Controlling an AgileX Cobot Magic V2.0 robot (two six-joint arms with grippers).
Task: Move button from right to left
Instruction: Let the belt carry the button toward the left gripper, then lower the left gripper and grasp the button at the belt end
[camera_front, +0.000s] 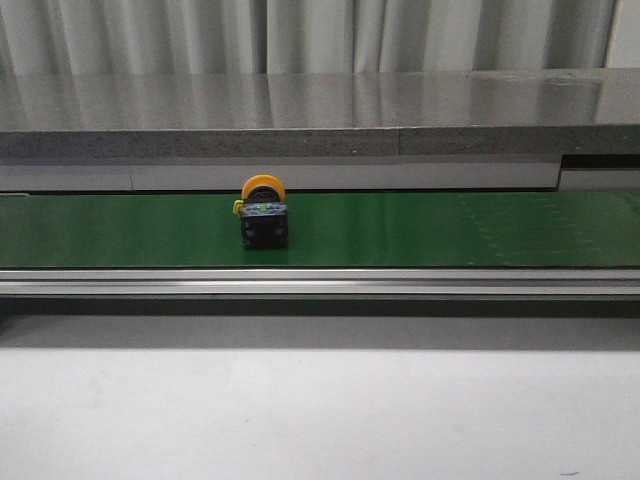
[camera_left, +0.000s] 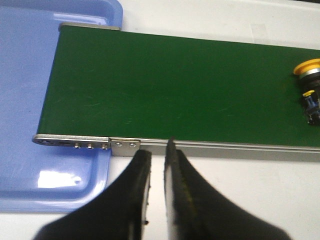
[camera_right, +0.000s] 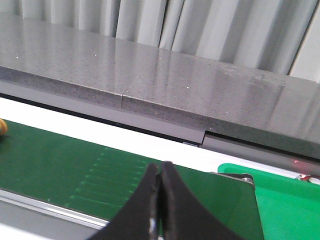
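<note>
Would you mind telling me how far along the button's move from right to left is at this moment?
Partly done: the button sits on the green belt, left of centre in the front view, away from the green tray. Nothing is in hand; the left gripper is barely parted, the right gripper shut. Left: reaching the blue tray.

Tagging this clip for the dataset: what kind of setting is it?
Likely a lab mock-up of a sorting line, not a real factory. A green conveyor belt carries one industrial button, a blue tray sits at one belt end and a green tray at the other, with curtains behind.
</note>
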